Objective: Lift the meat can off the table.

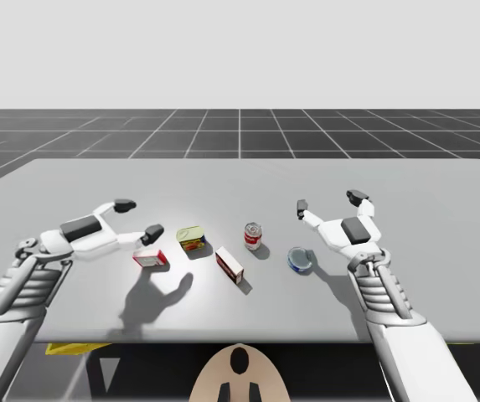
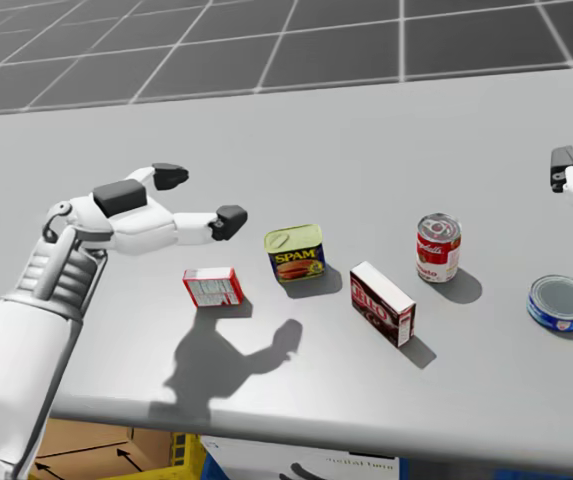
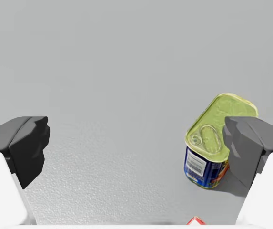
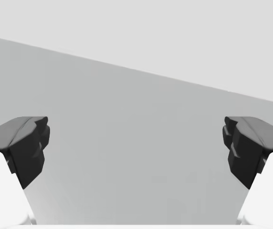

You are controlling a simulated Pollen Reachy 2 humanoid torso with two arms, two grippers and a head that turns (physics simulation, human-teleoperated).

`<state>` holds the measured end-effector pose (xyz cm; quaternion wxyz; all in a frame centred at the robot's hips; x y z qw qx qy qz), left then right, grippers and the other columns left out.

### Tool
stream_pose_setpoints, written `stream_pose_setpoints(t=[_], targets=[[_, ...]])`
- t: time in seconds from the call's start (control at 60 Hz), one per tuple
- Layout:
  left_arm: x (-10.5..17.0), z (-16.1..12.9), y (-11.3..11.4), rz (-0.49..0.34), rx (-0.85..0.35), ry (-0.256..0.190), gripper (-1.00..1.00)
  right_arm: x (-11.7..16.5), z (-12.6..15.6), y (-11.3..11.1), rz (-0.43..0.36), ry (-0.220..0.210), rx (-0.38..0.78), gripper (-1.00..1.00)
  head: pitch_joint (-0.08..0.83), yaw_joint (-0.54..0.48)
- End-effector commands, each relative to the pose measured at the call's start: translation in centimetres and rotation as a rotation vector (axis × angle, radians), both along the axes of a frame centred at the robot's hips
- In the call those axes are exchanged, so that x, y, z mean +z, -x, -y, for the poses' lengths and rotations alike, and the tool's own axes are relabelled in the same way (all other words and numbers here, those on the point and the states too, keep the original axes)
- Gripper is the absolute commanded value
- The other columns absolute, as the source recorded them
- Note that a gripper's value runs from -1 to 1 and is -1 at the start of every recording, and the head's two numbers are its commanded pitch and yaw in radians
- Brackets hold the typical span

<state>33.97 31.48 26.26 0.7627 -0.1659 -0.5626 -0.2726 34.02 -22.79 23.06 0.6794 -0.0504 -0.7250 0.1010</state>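
The robot's left gripper hangs spread wide above the table with nothing between its fingers. The meat can, a squat can with a yellow-green lid, stands upright ahead of it, off to one side and just past the tip of the nearer finger. It is near that finger but not touching it.

The step in hand looks like the approach. To do it well, the left gripper probably has to shift sideways until the can sits midway between the fingers. It should then come down so the pads meet the can's flat sides below the lid, and close only after that. Closing from the present line would likely catch one corner and push the can over.

The left wrist view makes the offset plain: the can lies in line with one finger, not in the gap. A red corner of the small red-and-white box sits under the gripper. The head view adds the spacing, with that box close beneath the hand and a dark red box beyond the can. The high view takes in the right gripper, also open, well apart from the can.
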Motion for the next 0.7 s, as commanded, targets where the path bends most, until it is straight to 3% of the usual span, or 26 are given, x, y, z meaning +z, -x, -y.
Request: stream_pose_setpoints(t=[0.017, 0.7], targets=[[-1.8, 0.7, -1.0, -0.140, -0.210, -0.074, -1.00, 0.1, 0.1, 0.0, 0.004, -0.003, -0.001, -1.00, 0.615, 0.24], [-6.5, 6.8, -3.4, -0.212, -0.328, -0.134, -1.00, 0.5, 0.4, 0.1, 0.016, -0.012, -0.002, -1.00, 0.626, 0.23]])
